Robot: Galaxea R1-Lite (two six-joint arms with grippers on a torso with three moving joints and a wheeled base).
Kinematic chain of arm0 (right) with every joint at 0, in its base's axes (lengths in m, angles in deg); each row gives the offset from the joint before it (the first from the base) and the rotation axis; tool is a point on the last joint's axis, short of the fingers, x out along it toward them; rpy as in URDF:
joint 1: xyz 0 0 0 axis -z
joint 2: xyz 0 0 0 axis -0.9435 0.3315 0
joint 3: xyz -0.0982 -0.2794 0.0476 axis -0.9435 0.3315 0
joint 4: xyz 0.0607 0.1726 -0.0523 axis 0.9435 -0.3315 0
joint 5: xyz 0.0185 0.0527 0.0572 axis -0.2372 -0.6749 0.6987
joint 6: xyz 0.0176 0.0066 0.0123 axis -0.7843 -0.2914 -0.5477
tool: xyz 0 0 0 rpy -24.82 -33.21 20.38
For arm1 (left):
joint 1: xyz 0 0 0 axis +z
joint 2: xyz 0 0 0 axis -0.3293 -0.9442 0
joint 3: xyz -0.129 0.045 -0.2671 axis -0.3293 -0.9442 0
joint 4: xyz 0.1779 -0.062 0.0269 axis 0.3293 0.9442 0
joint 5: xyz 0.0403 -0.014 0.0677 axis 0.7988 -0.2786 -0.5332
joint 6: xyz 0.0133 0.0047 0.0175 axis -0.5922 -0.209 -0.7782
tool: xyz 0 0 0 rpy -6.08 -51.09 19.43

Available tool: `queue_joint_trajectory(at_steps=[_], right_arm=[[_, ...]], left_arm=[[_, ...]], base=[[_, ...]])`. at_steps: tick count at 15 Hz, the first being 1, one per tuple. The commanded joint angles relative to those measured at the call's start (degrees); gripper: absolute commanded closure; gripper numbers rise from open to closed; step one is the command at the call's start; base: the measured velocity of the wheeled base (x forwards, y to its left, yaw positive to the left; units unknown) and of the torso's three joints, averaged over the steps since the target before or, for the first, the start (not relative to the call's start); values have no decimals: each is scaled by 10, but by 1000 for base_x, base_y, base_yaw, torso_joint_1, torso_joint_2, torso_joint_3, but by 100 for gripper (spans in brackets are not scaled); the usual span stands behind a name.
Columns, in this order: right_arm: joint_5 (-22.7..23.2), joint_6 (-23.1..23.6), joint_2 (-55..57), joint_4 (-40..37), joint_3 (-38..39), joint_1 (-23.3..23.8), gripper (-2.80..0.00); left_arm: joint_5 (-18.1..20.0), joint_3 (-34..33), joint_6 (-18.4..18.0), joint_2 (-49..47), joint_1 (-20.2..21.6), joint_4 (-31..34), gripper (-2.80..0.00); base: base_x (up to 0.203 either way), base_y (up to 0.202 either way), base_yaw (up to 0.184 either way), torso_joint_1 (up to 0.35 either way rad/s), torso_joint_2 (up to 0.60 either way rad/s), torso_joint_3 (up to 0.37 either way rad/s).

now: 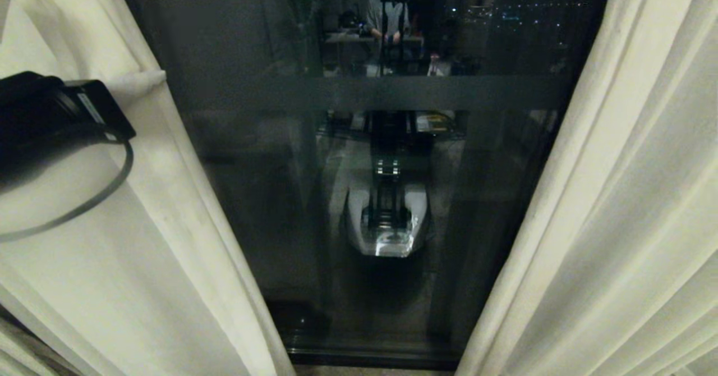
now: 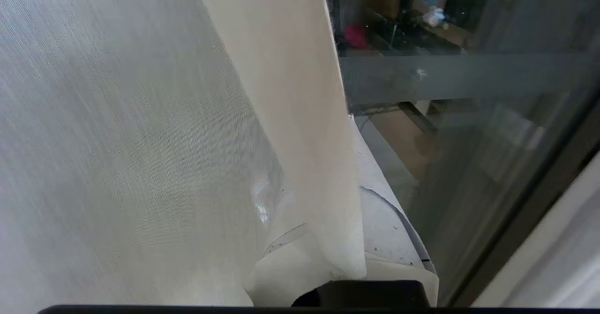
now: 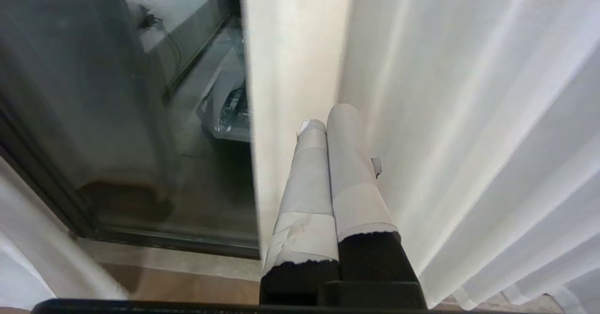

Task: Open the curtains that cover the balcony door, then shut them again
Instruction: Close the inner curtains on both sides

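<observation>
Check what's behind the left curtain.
The left curtain covers that side of the door, so nothing behind it shows. Between the panels the bare glass shows reflections and night lights. The left gripper is shut on the curtain's edge.

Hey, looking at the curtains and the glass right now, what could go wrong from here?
1. The left hand is shut on the left curtain's thin edge fold; the fabric could slip free when pulled.
2. That hand sits close to the balcony door glass, so a swing might knock it.
3. The right hand is shut beside the right curtain, holding nothing.
</observation>
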Motion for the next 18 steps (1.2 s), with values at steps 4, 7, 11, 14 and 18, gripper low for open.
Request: queue_joint_trajectory(at_steps=[4,7,11,14,18], right_arm=[[0,0,0,0,0,0,0],[0,0,0,0,0,0,0],[0,0,0,0,0,0,0],[0,0,0,0,0,0,0],[0,0,0,0,0,0,0]], left_arm=[[1,-5,1,-3,0,-2,0],[2,-5,1,-1,-2,-2,0],[1,-5,1,6,-18,-2,0],[1,-5,1,17,-38,-2,0],[-4,-11,2,34,-69,-2,0]], base=[[0,-193,2,3,3,2],[0,-194,3,1,1,2],[0,-192,2,4,3,0],[0,-193,2,-1,2,3],[0,-192,2,2,1,2]])
